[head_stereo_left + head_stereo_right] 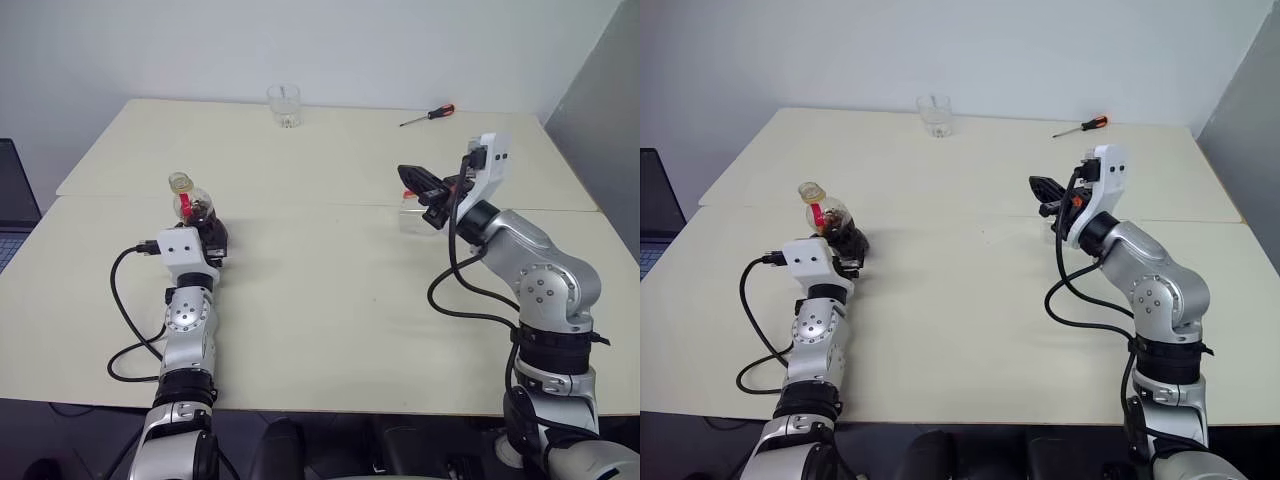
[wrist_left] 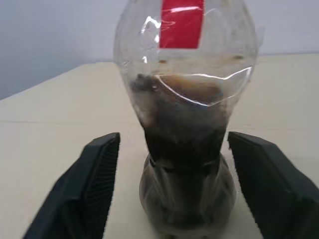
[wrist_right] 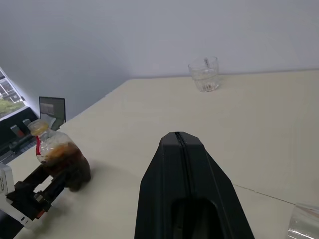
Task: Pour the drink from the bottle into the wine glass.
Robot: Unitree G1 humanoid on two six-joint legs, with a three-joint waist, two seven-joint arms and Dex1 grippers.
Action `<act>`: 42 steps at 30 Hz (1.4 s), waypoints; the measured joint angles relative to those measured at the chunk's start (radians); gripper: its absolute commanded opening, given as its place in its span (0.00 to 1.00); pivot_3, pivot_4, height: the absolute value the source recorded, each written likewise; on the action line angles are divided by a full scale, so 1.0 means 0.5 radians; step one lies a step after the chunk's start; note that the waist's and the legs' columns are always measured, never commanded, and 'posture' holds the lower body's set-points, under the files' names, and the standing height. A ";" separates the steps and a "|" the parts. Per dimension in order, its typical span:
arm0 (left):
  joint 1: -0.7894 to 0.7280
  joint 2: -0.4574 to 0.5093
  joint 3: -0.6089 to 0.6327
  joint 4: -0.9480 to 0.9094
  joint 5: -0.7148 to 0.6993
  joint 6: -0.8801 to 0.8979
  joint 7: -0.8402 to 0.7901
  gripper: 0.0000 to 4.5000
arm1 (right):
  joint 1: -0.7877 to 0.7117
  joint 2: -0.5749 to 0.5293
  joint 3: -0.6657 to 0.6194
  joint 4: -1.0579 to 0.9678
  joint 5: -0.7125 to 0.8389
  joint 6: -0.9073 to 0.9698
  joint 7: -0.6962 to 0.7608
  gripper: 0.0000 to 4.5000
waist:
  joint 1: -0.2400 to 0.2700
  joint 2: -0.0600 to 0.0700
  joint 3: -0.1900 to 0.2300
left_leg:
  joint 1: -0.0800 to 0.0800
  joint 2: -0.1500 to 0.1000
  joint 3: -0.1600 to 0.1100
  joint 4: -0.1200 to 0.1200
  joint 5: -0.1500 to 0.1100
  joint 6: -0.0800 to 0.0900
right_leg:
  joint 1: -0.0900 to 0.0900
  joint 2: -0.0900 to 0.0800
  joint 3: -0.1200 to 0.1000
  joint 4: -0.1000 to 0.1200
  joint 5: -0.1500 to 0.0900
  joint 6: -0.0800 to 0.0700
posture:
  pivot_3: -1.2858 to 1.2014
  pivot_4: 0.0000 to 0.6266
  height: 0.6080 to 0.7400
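Nothing readable is showing anywhere from where I'm standing. The bottle (image 2: 185,124) is wearing a red label (image 2: 181,22) on its neck, but the label is showing only plain red, with no letters, brand or numbers to be made out on it.

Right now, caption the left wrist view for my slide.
Open left claw flanking the small clear plastic bottle of dark drink.
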 measured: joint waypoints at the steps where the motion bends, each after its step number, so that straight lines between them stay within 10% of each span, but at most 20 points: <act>1: 0.000 0.000 0.000 -0.001 0.000 0.001 0.000 0.99 | 0.000 0.000 0.000 0.004 0.000 -0.002 0.001 0.00 | 0.000 0.000 0.000 | 0.000 0.000 0.000 0.000 0.000 0.000 | 0.000 0.000 0.000 0.000 0.000 0.000 | 0.52 0.24 1.00; 32: 0.583 -0.037 -0.008 -0.917 -0.090 0.459 -0.123 0.99 | -0.020 -0.019 0.055 0.115 -0.027 -0.073 0.085 0.00 | -0.002 0.000 0.000 | 0.001 0.002 0.000 0.000 0.000 0.000 | 0.000 -0.001 0.002 0.001 0.000 0.000 | 0.52 0.24 1.00; 42: 0.987 -0.124 -0.381 -1.417 -0.034 0.614 -0.314 0.99 | -0.017 -0.260 0.097 0.162 -0.133 -0.093 0.217 0.00 | 0.007 0.000 0.000 | 0.002 0.001 0.000 0.000 0.000 0.000 | 0.002 -0.003 0.004 -0.001 -0.001 0.000 | 0.52 0.24 1.00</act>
